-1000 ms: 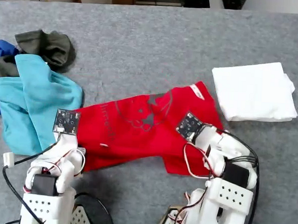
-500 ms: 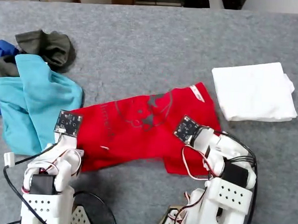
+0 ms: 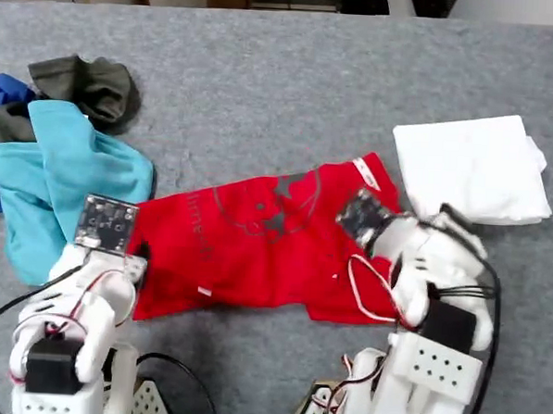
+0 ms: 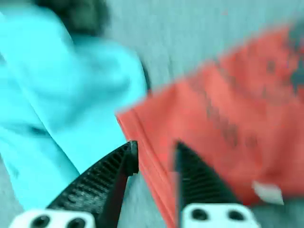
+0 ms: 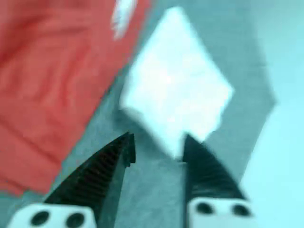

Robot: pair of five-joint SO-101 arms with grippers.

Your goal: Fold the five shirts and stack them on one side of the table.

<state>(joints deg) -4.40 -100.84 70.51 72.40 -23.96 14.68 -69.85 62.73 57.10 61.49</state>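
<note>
Both arms lifted off red shirt (image 3: 256,248) | left gripper (image 4: 153,159), right gripper (image 5: 156,147) slightly apart, holding nothing | shirt mid-table, spread flat | I judge: folding red; next I reach for the far side.

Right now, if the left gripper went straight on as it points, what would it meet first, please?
Probably the edge of the red shirt, framed by the open left gripper; the turquoise shirt lies just beside, though depth is unclear.
</note>
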